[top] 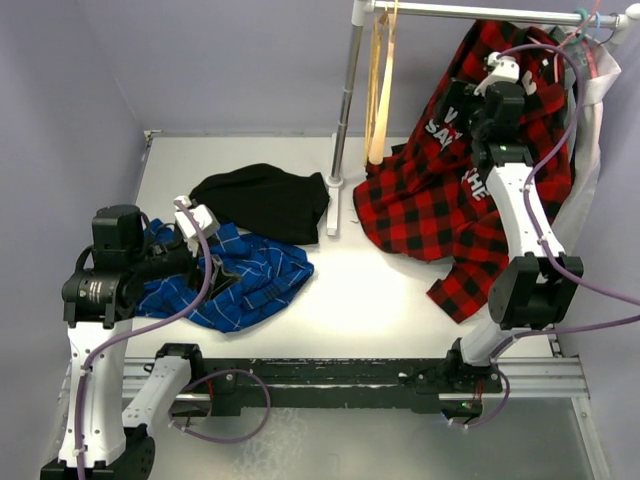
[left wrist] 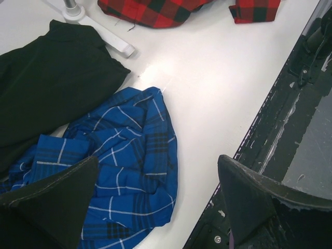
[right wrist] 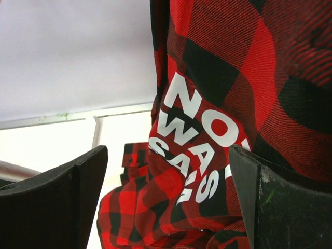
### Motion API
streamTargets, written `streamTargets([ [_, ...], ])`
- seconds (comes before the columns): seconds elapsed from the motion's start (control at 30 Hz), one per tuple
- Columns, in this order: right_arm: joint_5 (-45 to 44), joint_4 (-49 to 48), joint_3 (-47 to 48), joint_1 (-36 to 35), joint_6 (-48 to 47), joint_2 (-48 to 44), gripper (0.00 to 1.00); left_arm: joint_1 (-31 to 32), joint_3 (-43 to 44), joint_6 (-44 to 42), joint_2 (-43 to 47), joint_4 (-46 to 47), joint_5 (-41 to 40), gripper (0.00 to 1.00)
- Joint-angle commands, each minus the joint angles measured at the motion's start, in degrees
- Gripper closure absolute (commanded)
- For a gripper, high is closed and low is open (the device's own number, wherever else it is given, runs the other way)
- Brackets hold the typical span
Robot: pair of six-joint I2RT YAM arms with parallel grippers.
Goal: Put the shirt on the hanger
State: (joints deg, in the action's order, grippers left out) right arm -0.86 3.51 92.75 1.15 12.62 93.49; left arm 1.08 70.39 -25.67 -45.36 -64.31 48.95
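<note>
The red-and-black checked shirt [top: 430, 200] hangs from the top right of the rail [top: 470, 11], and its lower part lies spread on the table. Its white block lettering [right wrist: 197, 155] faces my right gripper [top: 470, 112]. That gripper is raised close to the lettering, open and empty in the right wrist view [right wrist: 168, 202]. A pink-red hook [top: 581, 16] sits on the rail above the shirt; the hanger's frame is hidden by the shirt. My left gripper [top: 195, 225] is open and empty, high over the blue checked shirt [left wrist: 119, 155]. The red shirt's hem shows in the left wrist view [left wrist: 155, 8].
A black garment [top: 265, 200] lies mid-table beside the blue checked shirt [top: 240, 275]. Tan wooden hangers [top: 380, 80] hang on the rail's left part. The rail's pole [top: 345, 110] and white foot [left wrist: 104, 36] stand mid-table. A black mounting bar [top: 330, 380] runs along the near edge.
</note>
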Motion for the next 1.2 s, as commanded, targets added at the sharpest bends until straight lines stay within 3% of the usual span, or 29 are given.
streamTargets([
  [0.0,2.9,-2.3,3.5,-0.4,0.0,3.2,0.00,-0.7,-0.2,-0.2,0.9,1.8,1.9,0.01],
  [0.5,3.4,7.0,22.1,-3.0,-0.3,17.1,0.00,-0.7,-0.6,-0.1,0.7,2.4,2.1,0.01],
  [0.93,2.4,1.9,10.6,-5.0,-1.0,13.9,0.00,-0.7,-0.7,-0.1,0.6,2.6,2.2,0.01],
  [1.17,-2.8,1.5,8.3,-6.5,-3.7,10.1,0.00,-0.7,-0.6,0.1,0.8,2.6,2.0,0.01],
])
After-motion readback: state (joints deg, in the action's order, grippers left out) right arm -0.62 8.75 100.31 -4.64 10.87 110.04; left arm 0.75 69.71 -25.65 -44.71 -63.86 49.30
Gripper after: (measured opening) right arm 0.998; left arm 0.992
